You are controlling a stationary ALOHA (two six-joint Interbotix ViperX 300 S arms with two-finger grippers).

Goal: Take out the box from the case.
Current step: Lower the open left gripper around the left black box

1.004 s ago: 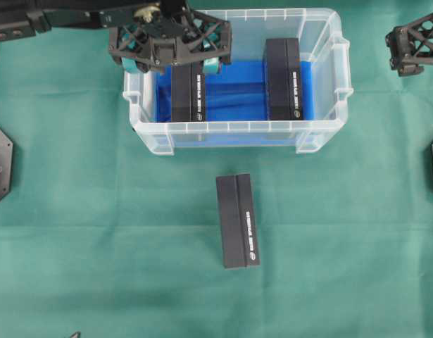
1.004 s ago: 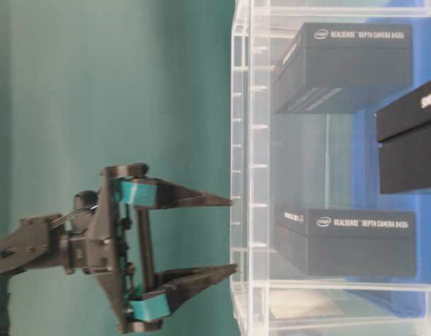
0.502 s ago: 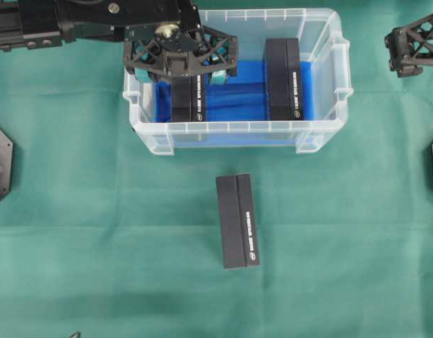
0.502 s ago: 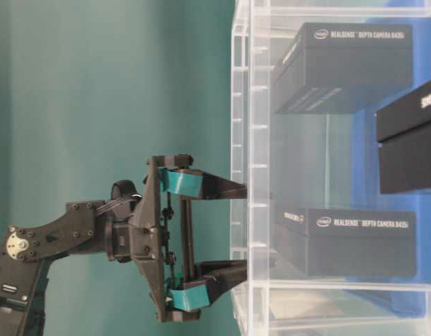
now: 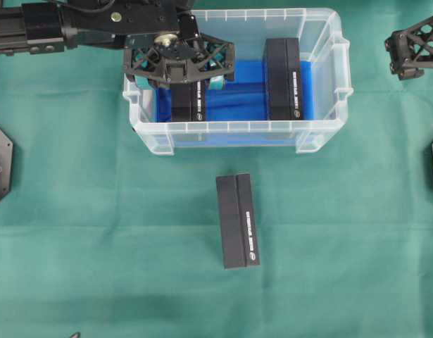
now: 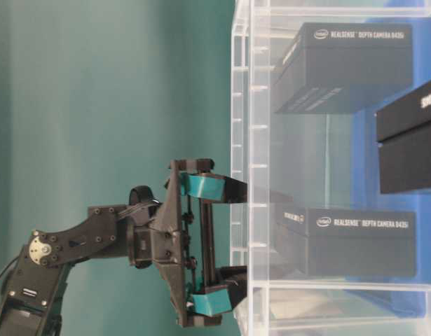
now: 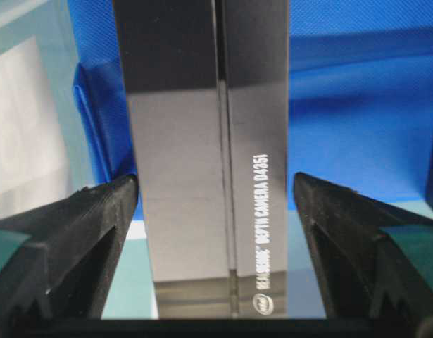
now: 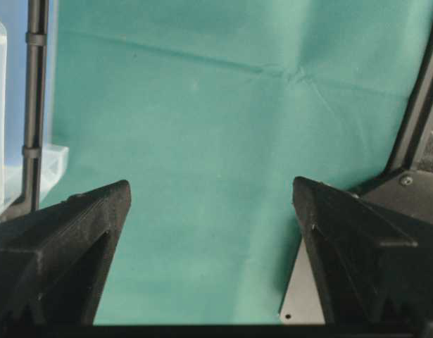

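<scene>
Three black boxes in all: two stand in the case (image 5: pixel 322 105), one lies on the green cloth (image 5: pixel 75 232) in front of it. Clear plastic bin, blue lining. Inside, the left box (image 5: pixel 187 104) is the target; the other box (image 5: pixel 283 81) sits toward the right, well apart from it. The box on the cloth (image 5: pixel 238 221) is already outside.

Left gripper (image 5: pixel 179 67) is down inside the bin, spread wide with one finger on each side of the target box, not yet touching. Right gripper (image 5: pixel 413 46) hangs off by the far edge, also spread, holding nothing.

Handling guess: rigid cardboard, probably light, smooth glossy faces that could slip. Best pinched across the narrow width on the two long side faces, near the middle.

Left wrist view shows the gaps between the fingertips (image 7: pixel 96 211) and the box sides (image 7: pixel 209 162); overhead hides that under the gripper frame. Table-level view shows the fingers (image 6: pixel 211 187) past the bin wall, which overhead can't confirm.
</scene>
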